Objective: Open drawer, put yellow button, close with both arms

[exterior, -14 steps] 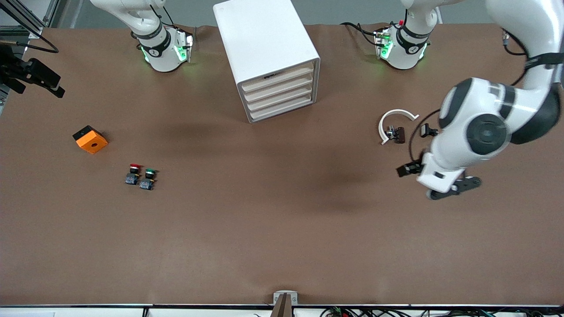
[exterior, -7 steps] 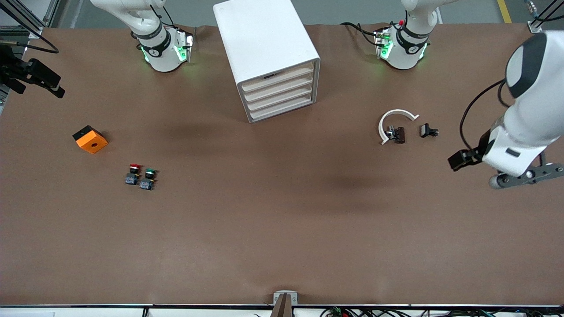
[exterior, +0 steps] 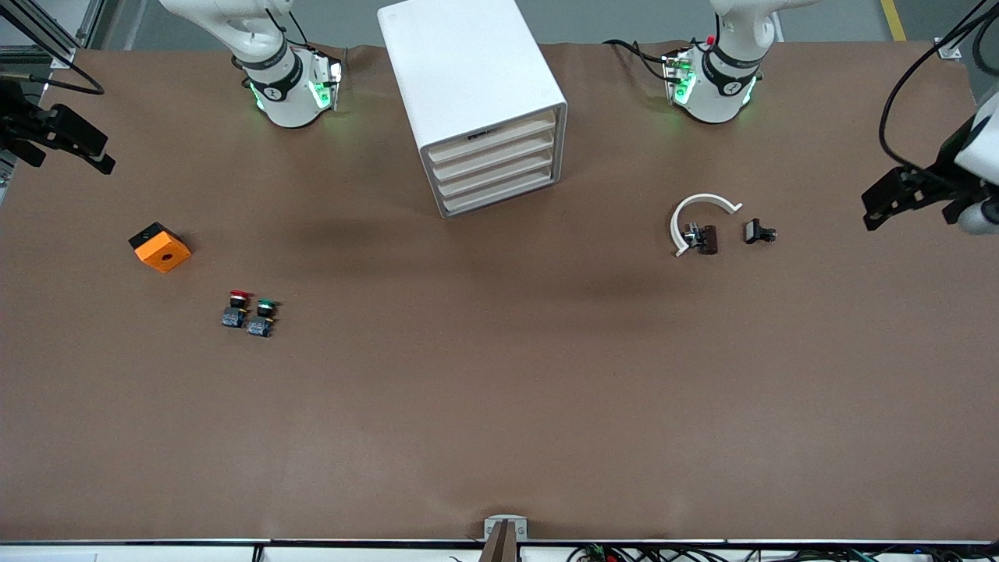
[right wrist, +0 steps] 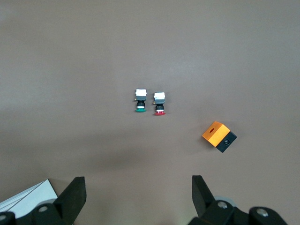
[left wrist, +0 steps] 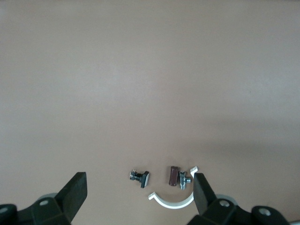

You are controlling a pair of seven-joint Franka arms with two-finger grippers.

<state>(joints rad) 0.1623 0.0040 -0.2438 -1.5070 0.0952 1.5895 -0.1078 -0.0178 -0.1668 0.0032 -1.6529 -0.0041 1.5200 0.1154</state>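
Observation:
The white cabinet (exterior: 468,70) stands between the two arm bases. All of its cream-fronted drawers are pushed in, including the top drawer (exterior: 493,138). The yellow button shows in the front and right wrist views. My left gripper (left wrist: 139,187) is open and empty, high over the table at the left arm's end; its wrist (exterior: 913,191) shows at the edge of the front view. My right gripper (right wrist: 138,187) is also open and empty, high over the right arm's end of the table, with its wrist (exterior: 55,133) at the other edge.
A red-capped button (exterior: 236,307) and a green-capped button (exterior: 263,316) lie side by side toward the right arm's end, with the yellow button nearby. A white curved piece (exterior: 697,212), a brown part (exterior: 705,239) and a small black part (exterior: 757,232) lie toward the left arm's end.
The left arm has swung up and away from over the small parts toward its end of the table, nearly leaving the front view. The right arm has not moved.

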